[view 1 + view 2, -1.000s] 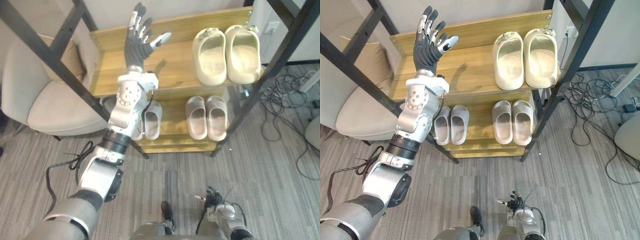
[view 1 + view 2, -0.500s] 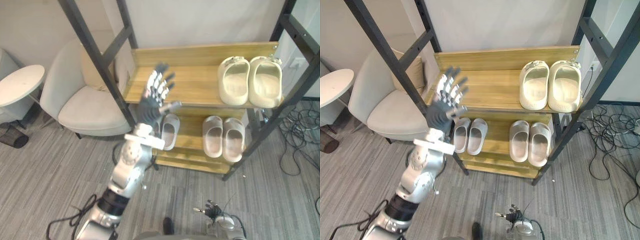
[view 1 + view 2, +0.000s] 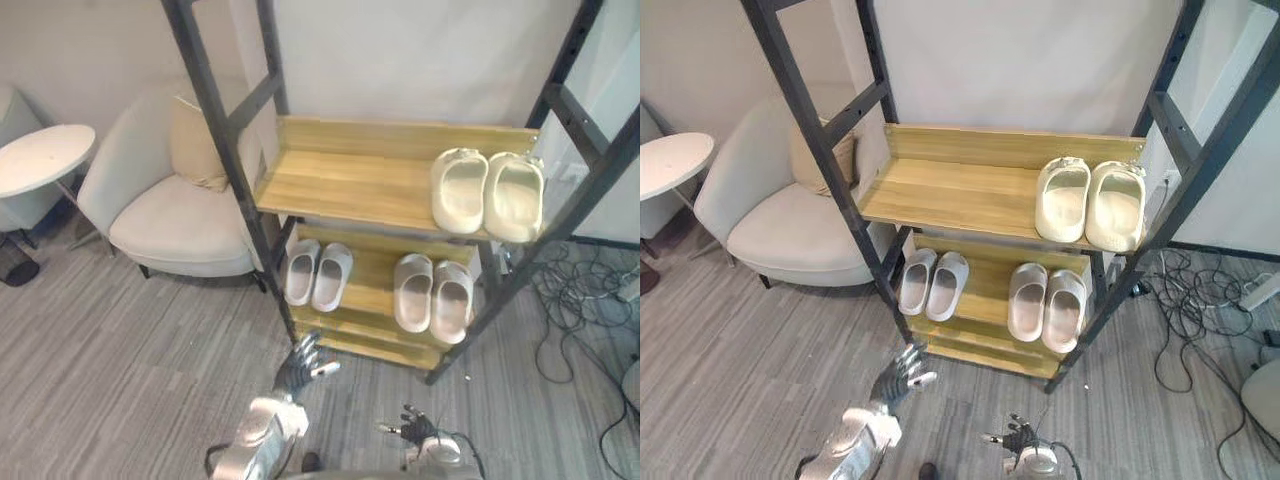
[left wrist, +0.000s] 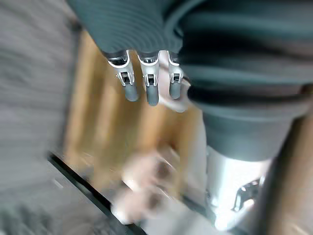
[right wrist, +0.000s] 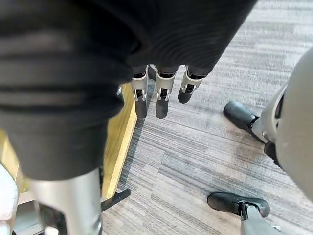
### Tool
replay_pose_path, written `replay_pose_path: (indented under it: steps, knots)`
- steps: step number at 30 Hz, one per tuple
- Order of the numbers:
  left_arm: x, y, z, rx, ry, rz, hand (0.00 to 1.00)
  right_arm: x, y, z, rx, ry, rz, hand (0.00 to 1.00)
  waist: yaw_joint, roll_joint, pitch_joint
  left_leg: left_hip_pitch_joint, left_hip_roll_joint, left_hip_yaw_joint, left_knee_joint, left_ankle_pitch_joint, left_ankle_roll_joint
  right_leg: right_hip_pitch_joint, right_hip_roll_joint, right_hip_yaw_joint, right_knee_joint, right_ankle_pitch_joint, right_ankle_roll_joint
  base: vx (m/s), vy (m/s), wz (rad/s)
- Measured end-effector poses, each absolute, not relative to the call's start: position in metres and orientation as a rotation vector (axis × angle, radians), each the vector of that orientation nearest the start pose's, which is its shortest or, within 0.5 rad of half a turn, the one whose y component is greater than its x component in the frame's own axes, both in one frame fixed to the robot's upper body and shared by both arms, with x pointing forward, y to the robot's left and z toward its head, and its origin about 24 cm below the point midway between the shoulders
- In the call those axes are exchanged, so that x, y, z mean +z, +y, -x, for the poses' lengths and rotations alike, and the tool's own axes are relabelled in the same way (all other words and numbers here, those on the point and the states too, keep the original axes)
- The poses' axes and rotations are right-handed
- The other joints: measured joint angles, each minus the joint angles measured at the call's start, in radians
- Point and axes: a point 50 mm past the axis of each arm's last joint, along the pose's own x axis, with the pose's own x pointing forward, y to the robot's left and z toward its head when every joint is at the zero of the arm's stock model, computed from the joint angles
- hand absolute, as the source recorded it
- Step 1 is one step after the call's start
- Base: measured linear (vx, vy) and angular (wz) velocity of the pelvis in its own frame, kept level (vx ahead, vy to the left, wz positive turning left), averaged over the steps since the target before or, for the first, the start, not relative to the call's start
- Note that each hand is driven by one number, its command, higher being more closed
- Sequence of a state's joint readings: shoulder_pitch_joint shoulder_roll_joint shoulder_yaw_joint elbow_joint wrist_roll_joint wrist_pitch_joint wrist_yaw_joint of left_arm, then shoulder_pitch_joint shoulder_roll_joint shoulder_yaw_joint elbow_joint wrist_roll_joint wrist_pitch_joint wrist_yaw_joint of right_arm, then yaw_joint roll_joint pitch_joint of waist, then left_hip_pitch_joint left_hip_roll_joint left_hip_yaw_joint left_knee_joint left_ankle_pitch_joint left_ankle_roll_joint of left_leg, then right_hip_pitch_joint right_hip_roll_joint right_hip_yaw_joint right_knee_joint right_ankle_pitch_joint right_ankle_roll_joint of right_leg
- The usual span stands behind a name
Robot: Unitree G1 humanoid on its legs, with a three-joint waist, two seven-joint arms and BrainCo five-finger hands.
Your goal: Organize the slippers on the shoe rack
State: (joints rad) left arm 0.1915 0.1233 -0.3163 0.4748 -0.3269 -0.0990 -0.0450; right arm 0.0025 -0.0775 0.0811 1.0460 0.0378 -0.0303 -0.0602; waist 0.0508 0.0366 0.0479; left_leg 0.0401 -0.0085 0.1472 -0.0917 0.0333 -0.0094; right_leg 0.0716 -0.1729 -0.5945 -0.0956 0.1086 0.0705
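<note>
Silver fingers of your left robot hand are straight and spread, holding nothing. The hand hangs low over the grey floor, just in front of the rack and near the foot of its front left post. Your right robot hand sits lower and to the right of it, also over the floor and well apart from the rack. Its wrist view shows you its fingers hanging loosely straight and empty, so neither is gripping anything. Look past them and you have the rack itself: wooden shelves in a dark metal frame. On the upper shelf a cream pair of slippers stands side by side at the right end. On the lower shelf you have two smaller pale pairs. The left pair is just behind the front left post and the right pair is below the cream pair, with a gap of wood between them. The two slippers of each pair lie close together. To the rack's left you can see a white armchair with a tan cushion, and farther left a round white table. Loose cables lie on the floor to the rack's right.
</note>
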Motion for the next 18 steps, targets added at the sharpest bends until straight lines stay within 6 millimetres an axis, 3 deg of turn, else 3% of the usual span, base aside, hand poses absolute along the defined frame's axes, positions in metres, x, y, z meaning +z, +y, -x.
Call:
replay_pose_path:
  steps: [4, 8, 18]
  knots:
    - [-0.126, 0.158, -0.133, -0.028, 0.772, 0.051, 0.00, -0.155, -0.173, -0.125, -0.042, 1.023, 0.112, 0.00, 0.001, -0.008, 0.002, 0.016, 0.008, -0.002, -0.002, -0.005, -0.008, 0.015, 0.009, -0.001, 0.000, -0.005, 0.000, 0.00, 0.000, 0.00]
    - [-0.144, 0.175, -0.109, 0.055, 0.902, -0.051, 0.00, -0.155, -0.172, -0.125, -0.027, 1.015, 0.134, 0.00, 0.001, -0.024, 0.005, 0.026, 0.016, 0.000, -0.009, -0.006, -0.013, 0.019, 0.016, 0.001, 0.000, -0.016, 0.004, 0.00, -0.002, -0.01]
    - [-0.149, 0.179, -0.107, 0.136, 0.943, -0.109, 0.00, -0.155, -0.162, -0.127, -0.019, 1.006, 0.125, 0.00, 0.009, -0.032, 0.011, 0.048, 0.019, 0.029, -0.006, -0.021, -0.019, 0.026, 0.019, 0.033, 0.007, -0.018, 0.004, 0.01, 0.010, -0.09]
